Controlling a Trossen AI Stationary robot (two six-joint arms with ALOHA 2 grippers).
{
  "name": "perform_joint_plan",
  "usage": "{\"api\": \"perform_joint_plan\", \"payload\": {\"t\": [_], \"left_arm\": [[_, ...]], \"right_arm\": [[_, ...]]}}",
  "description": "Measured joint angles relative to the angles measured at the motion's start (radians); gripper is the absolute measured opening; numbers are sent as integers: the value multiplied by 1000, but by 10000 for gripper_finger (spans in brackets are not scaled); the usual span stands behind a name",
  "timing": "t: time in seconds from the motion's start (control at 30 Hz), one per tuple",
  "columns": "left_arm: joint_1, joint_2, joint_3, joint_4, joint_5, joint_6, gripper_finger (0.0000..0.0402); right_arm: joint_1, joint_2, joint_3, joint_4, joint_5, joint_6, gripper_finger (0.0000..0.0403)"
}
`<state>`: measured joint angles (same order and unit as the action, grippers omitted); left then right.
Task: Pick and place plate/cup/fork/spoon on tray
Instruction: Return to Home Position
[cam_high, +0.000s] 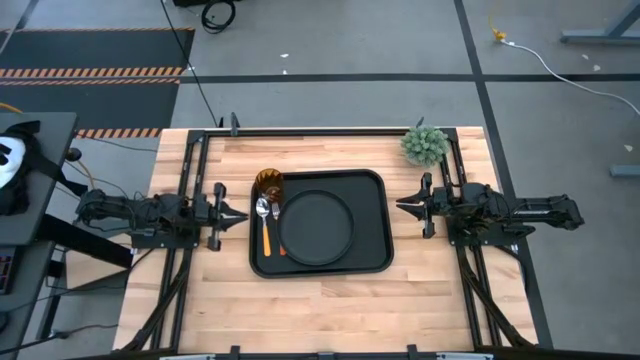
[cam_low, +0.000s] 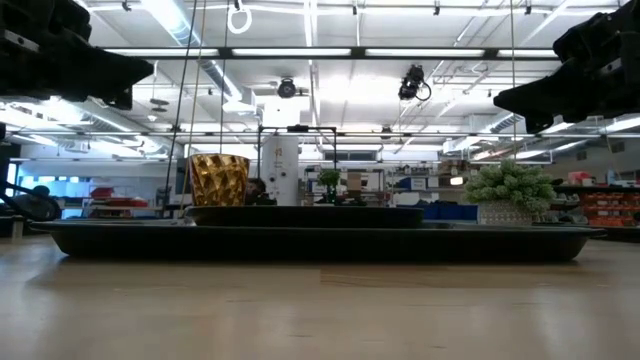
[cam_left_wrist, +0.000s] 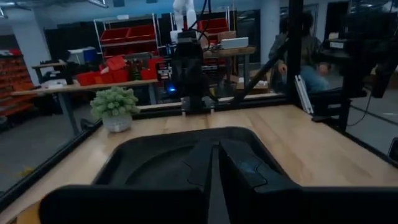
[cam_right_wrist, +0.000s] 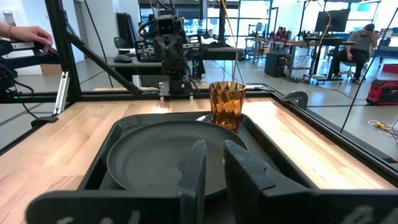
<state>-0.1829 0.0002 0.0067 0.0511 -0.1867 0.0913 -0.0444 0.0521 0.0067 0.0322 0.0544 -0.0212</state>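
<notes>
A wooden table (cam_high: 330, 310) is seen from above, with the black rectangular tray (cam_high: 375, 255) laid at its middle. The round black plate (cam_high: 317, 228) is set flat inside the tray. The amber cup (cam_high: 268, 182) is stood upright in the tray's far corner on the left arm's side. A spoon (cam_high: 262, 210) and a fork (cam_high: 274, 215) are laid side by side between the plate and the tray's rim on that same side.

The left gripper (cam_high: 243, 215) is held just outside that rim, pointed at the cutlery. Its fingers are pressed together and nothing is gripped. The right gripper (cam_high: 400, 205) is held just outside the opposite rim, pointed at the plate. Its fingers are parted by a narrow gap and nothing is held.

A fuzzy green potted plant (cam_high: 425, 145) is placed on the bare wood beyond the tray, near the right arm.
</notes>
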Motion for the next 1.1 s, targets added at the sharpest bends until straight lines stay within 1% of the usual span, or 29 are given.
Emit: {"api": "perform_joint_plan", "payload": {"t": [0.1,0.27,0.57,1.1], "left_arm": [[2,0,0,-1,-15,22,36],[10,0,0,6,-90,32,36],[13,0,0,41,-86,26,36],[24,6,0,51,-79,26,36]], "right_arm": [[0,0,0,0,0,0,61],[0,0,0,0,0,0,61],[0,0,0,0,0,0,61],[0,0,0,0,0,0,61]]}}
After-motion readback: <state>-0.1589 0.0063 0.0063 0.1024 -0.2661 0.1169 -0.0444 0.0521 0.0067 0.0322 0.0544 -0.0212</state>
